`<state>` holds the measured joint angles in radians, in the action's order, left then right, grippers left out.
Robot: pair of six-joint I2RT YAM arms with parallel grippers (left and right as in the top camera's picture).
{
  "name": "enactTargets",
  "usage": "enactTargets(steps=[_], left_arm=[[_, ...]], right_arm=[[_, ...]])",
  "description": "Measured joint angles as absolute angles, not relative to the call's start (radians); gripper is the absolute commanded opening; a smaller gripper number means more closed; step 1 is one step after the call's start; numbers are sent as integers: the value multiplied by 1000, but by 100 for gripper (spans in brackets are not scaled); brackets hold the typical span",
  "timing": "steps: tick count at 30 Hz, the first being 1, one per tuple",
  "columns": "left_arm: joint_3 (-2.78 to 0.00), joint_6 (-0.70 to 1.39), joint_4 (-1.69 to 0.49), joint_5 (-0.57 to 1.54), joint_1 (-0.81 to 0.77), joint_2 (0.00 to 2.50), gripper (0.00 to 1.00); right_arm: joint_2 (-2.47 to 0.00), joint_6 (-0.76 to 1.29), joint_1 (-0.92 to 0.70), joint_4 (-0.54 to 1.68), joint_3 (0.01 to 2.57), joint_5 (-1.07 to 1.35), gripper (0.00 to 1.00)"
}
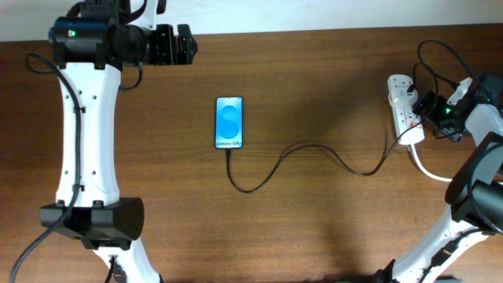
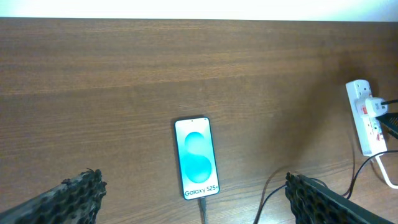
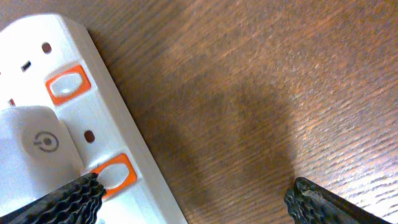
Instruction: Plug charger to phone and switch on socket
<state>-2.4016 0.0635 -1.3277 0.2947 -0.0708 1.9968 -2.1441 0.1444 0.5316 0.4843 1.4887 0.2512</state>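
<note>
The phone [image 1: 229, 123] lies flat mid-table, blue screen up. It also shows in the left wrist view [image 2: 198, 157]. The thin black charger cable [image 1: 314, 148] runs from the phone's bottom edge, where its plug tip [image 2: 201, 208] meets the phone, to the white power strip [image 1: 405, 110] at the right. My left gripper [image 1: 185, 43] is open and empty, high at the back left, far from the phone. My right gripper [image 3: 196, 190] is open, and its left finger rests by an orange-framed switch [image 3: 115, 174] of the strip [image 3: 130, 137], next to a white adapter [image 3: 37, 149].
The strip's thick white cord [image 1: 428, 169] curves off toward the right edge. A second orange-framed switch [image 3: 67, 86] sits further along the strip. The strip also shows in the left wrist view [image 2: 367, 118]. Black wires loop behind the right gripper [image 1: 428, 106].
</note>
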Motion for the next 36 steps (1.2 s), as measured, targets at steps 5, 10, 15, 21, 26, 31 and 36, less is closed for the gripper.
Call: enactTargets(steps=[5,10,15,21,26,31,36], left_arm=[[-2402,63,-1328,295,-71,1997,99],[-2402,64,-1328,295,-71,1997,100],[-2402,64,-1328,295,-71,1997,99],[-2402,64,-1328,295,-71,1997,99],[-2402,63,-1328,295,-71,1997,99],[-2402,63,-1328,295,-71,1997,99],[-2402,64,-1328,295,-71,1997,99]], right_arm=[[-2144,154,529,499,1494,244,98],[-2144,162,525,486,1494,226,98],[-2143,175,522,483,1494,215,99],[-2139,192,519,480,1491,202,99],[-2139,202,519,480,1490,202,99],[-2138,211,513,507,1502,184,98],[-2138,214,514,530,1509,182,99]])
